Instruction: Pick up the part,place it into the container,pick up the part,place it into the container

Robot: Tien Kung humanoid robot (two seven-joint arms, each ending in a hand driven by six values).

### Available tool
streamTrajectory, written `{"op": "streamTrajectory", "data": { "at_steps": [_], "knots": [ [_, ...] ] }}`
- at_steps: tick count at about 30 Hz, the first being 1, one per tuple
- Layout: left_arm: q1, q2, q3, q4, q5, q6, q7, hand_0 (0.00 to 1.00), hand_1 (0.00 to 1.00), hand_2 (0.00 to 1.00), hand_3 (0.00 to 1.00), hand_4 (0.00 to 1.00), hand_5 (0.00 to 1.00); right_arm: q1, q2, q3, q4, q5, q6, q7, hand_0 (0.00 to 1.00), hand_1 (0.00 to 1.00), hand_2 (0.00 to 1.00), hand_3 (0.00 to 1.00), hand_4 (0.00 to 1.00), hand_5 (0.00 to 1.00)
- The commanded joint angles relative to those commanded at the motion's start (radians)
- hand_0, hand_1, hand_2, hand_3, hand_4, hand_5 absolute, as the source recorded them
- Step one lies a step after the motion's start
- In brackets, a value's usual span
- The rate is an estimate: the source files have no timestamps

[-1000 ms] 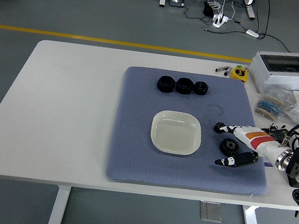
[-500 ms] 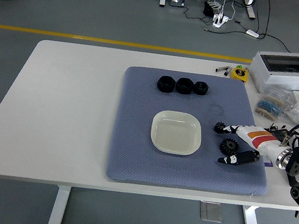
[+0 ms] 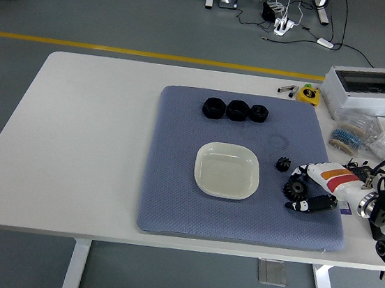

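1. The right hand (image 3: 311, 191) reaches in from the right edge of the frame, low over the right part of the blue-grey mat (image 3: 171, 204). Its white fingers (image 3: 303, 173) and black thumb (image 3: 311, 203) bracket the larger black gear (image 3: 294, 189), curled around it on both sides. I read this as a grip closing on the gear, though whether the gear has left the mat cannot be told.

2. A smaller black gear (image 3: 283, 164) lies just up and left of the hand, apart from the fingers, on the mat. It looks like the second part the task names.

3. The container, a shallow pale square dish (image 3: 226, 170), sits empty at the centre of the mat, just left of both gears. That placement keeps the carry short: a small sweep leftward would bring the hand over it.

4. Three black ring-shaped parts (image 3: 236, 110) stand in a row near the top edge of the mat, well apart from the hand.

5. A grey plastic enclosure (image 3: 367, 92), a yellow tape measure (image 3: 308, 94) and bagged small items (image 3: 354, 136) crowd the upper right of the white table (image 3: 80, 144), outside the working area.

6. The left arm is not visible.

7. By my judgement the first pick is under way; nothing is in the dish yet.
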Motion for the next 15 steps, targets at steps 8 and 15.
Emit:
{"op": "streamTrajectory", "data": {
  "at_steps": [8,15],
  "knots": [
    [0.000,0.000,0.001,0.000,-0.002,0.001,-0.001,0.705,0.709,0.746,0.659,0.685,0.676,0.008,0.006,-0.004,-0.031,-0.017,-0.016,0.008,0.310,0.471,0.564,0.549,0.771,0.531],
    [-0.002,0.000,0.007,-0.001,-0.010,0.001,-0.003,0.705,0.709,0.746,0.660,0.685,0.676,0.013,0.009,-0.011,-0.048,-0.029,-0.018,0.009,0.280,0.454,0.562,0.549,0.784,0.530]
  ]
}}
